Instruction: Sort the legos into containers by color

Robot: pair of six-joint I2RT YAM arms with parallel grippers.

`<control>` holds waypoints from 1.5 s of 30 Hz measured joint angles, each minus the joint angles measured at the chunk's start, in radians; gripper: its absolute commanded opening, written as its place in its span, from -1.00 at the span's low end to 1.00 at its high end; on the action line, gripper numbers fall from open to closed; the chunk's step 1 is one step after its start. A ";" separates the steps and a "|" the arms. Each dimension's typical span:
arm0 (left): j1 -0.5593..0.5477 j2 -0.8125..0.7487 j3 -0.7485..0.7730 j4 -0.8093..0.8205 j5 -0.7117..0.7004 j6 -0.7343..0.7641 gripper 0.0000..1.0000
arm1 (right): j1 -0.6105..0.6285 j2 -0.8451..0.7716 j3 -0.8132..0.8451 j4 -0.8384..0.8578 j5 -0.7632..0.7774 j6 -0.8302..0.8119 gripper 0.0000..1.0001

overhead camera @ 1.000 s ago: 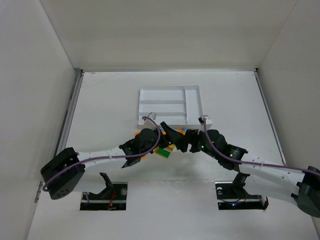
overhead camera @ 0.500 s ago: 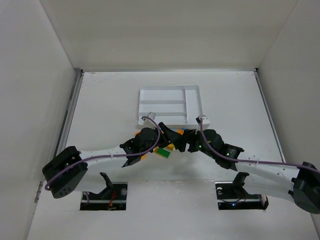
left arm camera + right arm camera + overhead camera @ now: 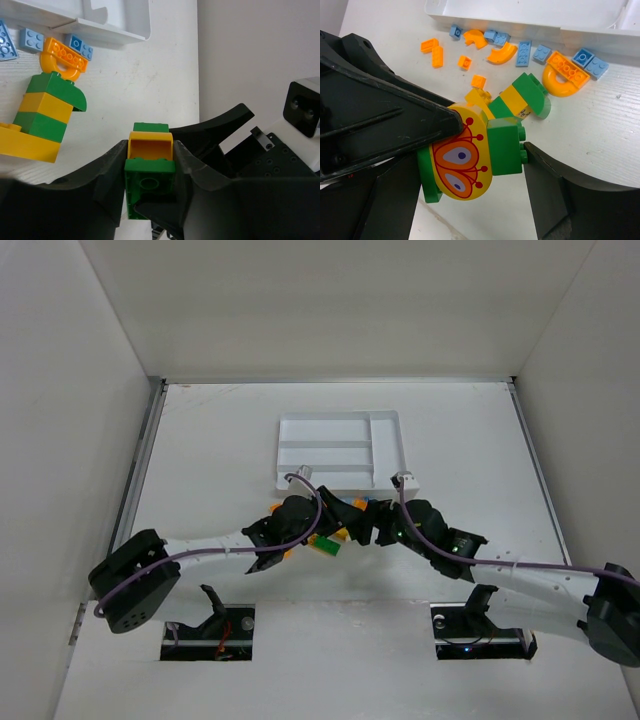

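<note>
Your left fingers [image 3: 150,172] are closing onto the green-and-yellow stack [image 3: 150,165] just short of the tray [image 3: 338,448]. Your right fingers [image 3: 485,165] are staying wide around the same stack, so splitting it by color is coming next.

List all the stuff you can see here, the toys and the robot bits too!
White tray: one, white, far side of the table, no bricks seen inside.
Light blue bricks: about eight small ones, on the table along the tray's near edge.
Orange pieces: several small bricks, two curved bits, and one arch by the blue ones.
Green and yellow stack: one, striped, lying on the table near the arch.
Butterfly piece: one, yellow with red lines, joined to green bricks, between the right claw's fingers.
Table: one, white.
Left claw: black, shut on the butterfly piece.
Right claw: black, spread wide around the butterfly piece.
</note>
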 measured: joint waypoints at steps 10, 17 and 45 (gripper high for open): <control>0.034 -0.029 -0.030 0.022 0.053 0.002 -0.73 | 0.004 -0.009 0.000 0.006 0.003 -0.010 0.50; 0.089 -0.100 -0.072 0.039 0.133 -0.006 -0.74 | 0.014 -0.037 0.000 0.038 -0.019 -0.012 0.76; 0.419 -0.558 -0.241 0.142 0.357 -0.062 -0.75 | -0.171 0.105 -0.005 0.606 -0.385 0.328 0.82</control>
